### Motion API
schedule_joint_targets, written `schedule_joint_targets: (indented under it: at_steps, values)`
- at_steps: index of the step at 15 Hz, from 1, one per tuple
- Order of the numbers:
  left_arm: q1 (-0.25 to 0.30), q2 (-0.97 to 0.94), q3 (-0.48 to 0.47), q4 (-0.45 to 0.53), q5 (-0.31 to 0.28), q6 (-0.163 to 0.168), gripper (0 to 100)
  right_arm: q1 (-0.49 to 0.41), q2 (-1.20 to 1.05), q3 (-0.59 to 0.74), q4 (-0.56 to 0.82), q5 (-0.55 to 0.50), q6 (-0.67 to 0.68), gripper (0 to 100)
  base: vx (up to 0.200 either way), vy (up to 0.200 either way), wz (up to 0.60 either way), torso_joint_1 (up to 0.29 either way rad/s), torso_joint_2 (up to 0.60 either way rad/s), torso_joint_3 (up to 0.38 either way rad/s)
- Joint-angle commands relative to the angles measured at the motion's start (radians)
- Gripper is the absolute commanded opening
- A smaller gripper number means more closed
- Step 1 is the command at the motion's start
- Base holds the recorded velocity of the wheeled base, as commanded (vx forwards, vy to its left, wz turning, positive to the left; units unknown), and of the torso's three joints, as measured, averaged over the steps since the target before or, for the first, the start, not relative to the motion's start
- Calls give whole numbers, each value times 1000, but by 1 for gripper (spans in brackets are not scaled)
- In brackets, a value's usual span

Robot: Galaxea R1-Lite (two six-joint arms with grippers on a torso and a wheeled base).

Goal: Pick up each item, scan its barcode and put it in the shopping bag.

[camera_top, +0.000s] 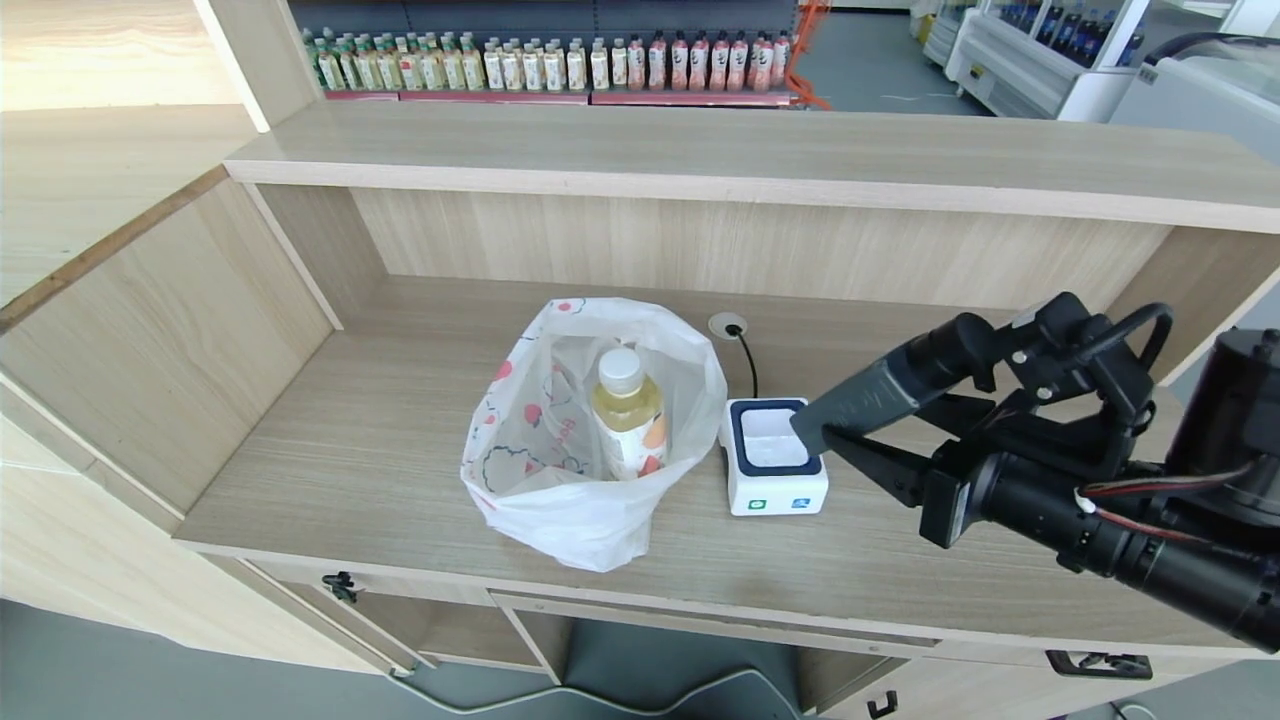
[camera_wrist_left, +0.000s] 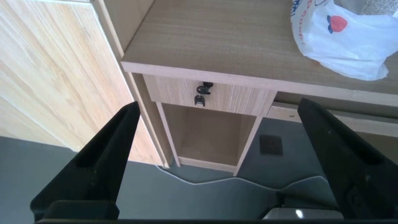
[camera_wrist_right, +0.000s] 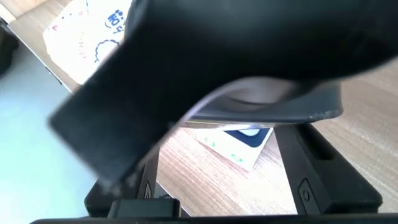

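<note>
From the head view, a white shopping bag (camera_top: 590, 500) stands open on the wooden counter (camera_top: 380, 430), with a bottle (camera_top: 628, 410) upright inside it. Just beside the bag sits a small white scanner (camera_top: 775, 490) with a cable running to a hole in the counter. The right gripper (camera_top: 815, 438) hangs over the scanner's top, holding a dark object.

In the left wrist view, the left gripper (camera_wrist_left: 219, 109) is down in front of the counter's edge, its fingers spread wide and empty, near a drawer with a key (camera_wrist_left: 202, 94) in it.

In the right wrist view, the scanner shows in the gap between the parted fingers, the bag off beside it.
</note>
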Motion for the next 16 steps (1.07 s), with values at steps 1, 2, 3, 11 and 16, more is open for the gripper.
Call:
schedule_joint_targets:
  at_steps: [1, 2, 3, 11, 16]
  values:
    - [0, 0, 0, -1, 0, 0, 100, 2, -16, 4, -4, 0, -2, 0, 0, 200, 0, -17, -7, 7]
    - [0, 0, 0, -1, 0, 0, 100, 1, -19, 6, -4, 0, -2, 0, 0, 200, 0, 7, -7, 7]
    - [0, 0, 0, -1, 0, 0, 100, -3, -18, 3, -4, -1, -2, 0, 0, 200, 0, 27, 12, -7]
    - [0, 0, 0, -1, 0, 0, 100, -1, 56, -3, -4, 39, 98, 0, 0, 0, 0, 0, 0, 0]
    - [0, 0, 0, -1, 0, -2, 100, -110, 252, -36, -188, 42, 93, 0, 0, 0, 0, 0, 0, 0]
